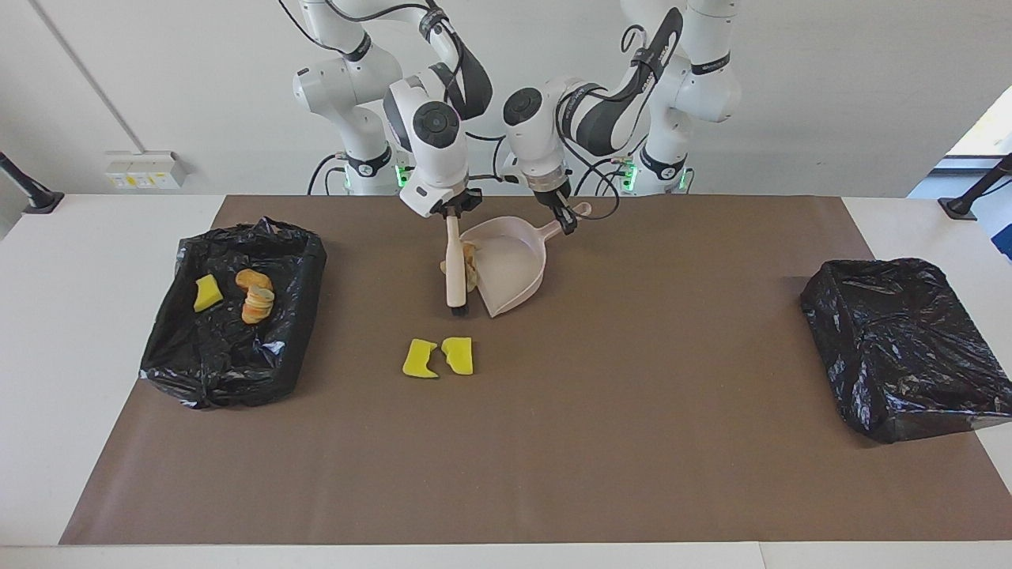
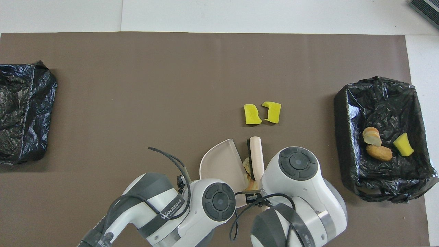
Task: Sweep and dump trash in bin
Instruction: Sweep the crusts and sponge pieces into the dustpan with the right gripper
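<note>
The pink-beige dustpan (image 1: 514, 265) lies on the brown mat (image 1: 632, 442) that covers the bench (image 1: 47, 356), close to the robots near the middle of the mat, and serves here as the landmark. The left gripper (image 1: 563, 215) is at the dustpan's handle, its fingers closed on that handle at the end nearest the robots. The right gripper (image 1: 451, 207) is just beside the dustpan toward the right arm's end of the bench, its fingers clamped on the top of a brush (image 1: 455, 273) whose pale handle runs away from the robots, with its dark bristles facing the dustpan's open mouth. Between the brush and the dustpan's mouth sits a tan, bread-like chunk (image 1: 470, 265), touching the brush and at the edge of the pan. Two bright yellow sponge-like chunks (image 1: 437, 356) lie side by side on the mat, farther from the robots than the dustpan and apart from it. Toward the right arm's end of the bench from the dustpan stands a bin lined with a black bag (image 1: 190, 348), holding one yellow chunk (image 1: 207, 293) and two tan-orange bread-like pieces (image 1: 255, 296). Toward the left arm's end, well apart from the dustpan, stands a second black-lined bin (image 1: 901, 348); its inside is not visible.
</note>
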`<state>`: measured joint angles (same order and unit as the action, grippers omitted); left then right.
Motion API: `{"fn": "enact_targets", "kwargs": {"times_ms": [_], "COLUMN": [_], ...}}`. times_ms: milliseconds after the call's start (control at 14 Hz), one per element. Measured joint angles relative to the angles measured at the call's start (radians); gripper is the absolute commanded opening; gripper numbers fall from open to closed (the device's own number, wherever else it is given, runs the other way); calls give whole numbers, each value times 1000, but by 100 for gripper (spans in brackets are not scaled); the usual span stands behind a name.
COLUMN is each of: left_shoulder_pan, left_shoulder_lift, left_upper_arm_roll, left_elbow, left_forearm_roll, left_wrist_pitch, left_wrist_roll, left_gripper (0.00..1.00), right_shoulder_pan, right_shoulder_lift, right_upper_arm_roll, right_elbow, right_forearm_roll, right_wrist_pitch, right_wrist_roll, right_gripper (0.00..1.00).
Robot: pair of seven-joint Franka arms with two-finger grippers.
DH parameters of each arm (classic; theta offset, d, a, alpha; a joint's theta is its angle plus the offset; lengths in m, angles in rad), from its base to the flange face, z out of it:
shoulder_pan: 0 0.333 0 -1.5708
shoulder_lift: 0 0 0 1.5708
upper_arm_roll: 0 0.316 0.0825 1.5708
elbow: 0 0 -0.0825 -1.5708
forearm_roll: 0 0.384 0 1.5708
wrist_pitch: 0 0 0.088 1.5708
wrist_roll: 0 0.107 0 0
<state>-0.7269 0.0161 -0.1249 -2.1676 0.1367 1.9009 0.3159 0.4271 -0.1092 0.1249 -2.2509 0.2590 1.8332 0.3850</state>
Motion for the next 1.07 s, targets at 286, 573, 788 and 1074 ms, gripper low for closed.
{"fn": "enact_targets", "kwargs": {"times_ms": [286,573,788,1074], "left_shoulder_pan": [17,30,43,43], "left_shoulder_lift": [4,7,7,9], "left_upper_arm_roll": [2,5,9,10], "left_elbow": [0,1,2,2], "left_forearm_roll": [0,-1,-1,-6], "left_wrist_pitch": [11,21,39,46], "left_wrist_roll": [43,59,64,67], "left_gripper": [0,0,0,0], "right_shoulder_pan": [17,13,5,-126], "right_shoulder_lift": [1,3,3,3], "right_upper_arm_roll": [3,3,-2,-5], "right_elbow": [33,60,50,19], "right_forearm_roll": [-48,-126,-162,-210], "right_wrist_pitch": [-44,-139,-160,-161], "right_wrist_roll": [-27,-106,-175,-415], "right_gripper": [0,0,0,0]}}
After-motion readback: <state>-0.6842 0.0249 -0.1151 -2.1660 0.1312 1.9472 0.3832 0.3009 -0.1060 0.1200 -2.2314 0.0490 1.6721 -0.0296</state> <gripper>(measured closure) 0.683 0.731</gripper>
